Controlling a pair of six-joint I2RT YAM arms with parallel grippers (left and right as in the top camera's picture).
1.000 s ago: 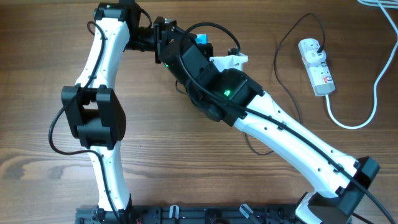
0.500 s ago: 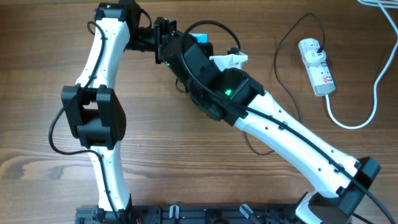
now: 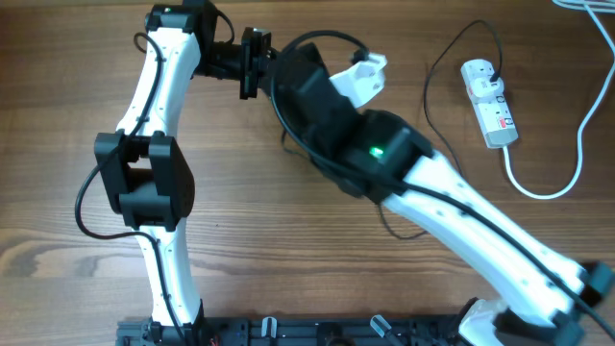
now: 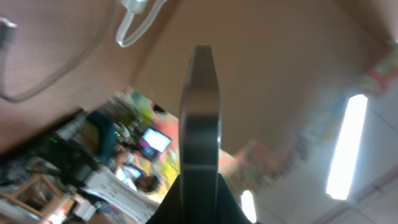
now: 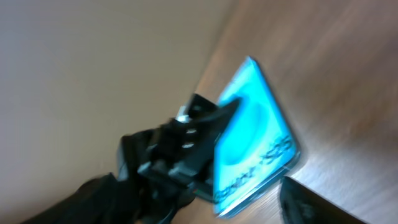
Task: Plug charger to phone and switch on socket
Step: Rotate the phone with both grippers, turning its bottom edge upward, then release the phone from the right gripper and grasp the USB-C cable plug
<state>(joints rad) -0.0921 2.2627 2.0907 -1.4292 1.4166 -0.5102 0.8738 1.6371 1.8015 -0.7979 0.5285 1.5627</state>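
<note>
Two arms huddled at the far side of the table, left gripper clamped on the tilted phone, presumably steadying its port, right gripper spread empty just beside it.

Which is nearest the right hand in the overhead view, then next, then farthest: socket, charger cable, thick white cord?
1. charger cable: its black loop lies just right of the right hand.
2. socket: farther right, beyond that loop.
3. thick white cord: farthest, curving off the socket's lower end toward the right edge.
</note>
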